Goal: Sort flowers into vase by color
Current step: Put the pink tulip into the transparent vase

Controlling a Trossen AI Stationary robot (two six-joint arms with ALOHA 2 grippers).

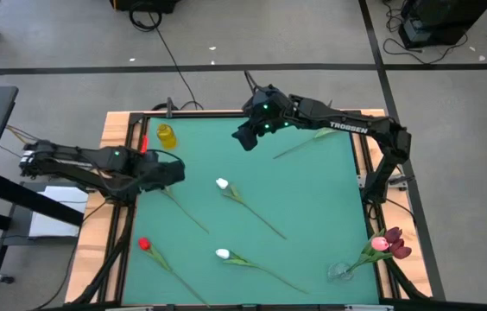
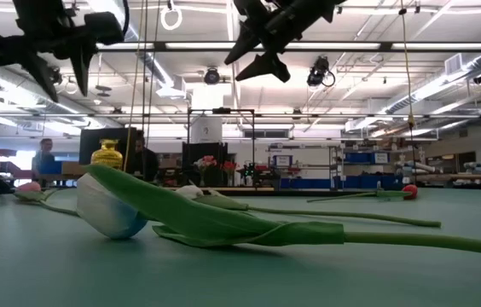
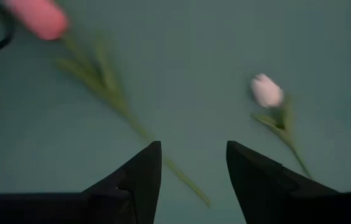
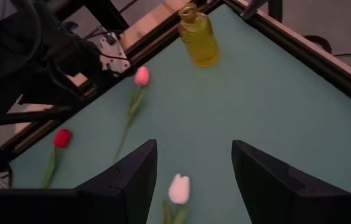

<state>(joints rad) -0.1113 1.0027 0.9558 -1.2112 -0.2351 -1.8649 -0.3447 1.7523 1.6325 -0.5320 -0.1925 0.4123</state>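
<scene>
Your left gripper [image 3: 191,168] has its jaws apart with nothing between them; only green mat and a tulip stem lying on it show in the gap. It hangs above the table's left side, over the stem of a pink tulip [image 4: 141,76] that lies beneath it, head toward the left rail and stem running out across the mat. Your right gripper [image 4: 191,168] also stands with its jaws spread and empty, raised over the far middle of the table [image 1: 313,199], clear of the surface.

Looking outward from the left gripper, you have a white tulip [image 1: 223,184] near the centre of the mat, its stem stretching toward the near right. A second white tulip [image 1: 223,254] lies closer to the near edge, well apart from the first, and it fills the foreground of the low view. A red tulip [image 1: 143,244] lies near the left edge on the near side. One more flower [image 1: 313,138] lies below the right arm at the far right; you cannot tell its head colour from above.

A yellow vase [image 1: 167,136] stands upright at the far left corner, without flowers. A clear vase [image 1: 341,272] sits at the near right corner, holding pink and dark maroon tulips [image 1: 388,244] that lean out over the table's right edge.
</scene>
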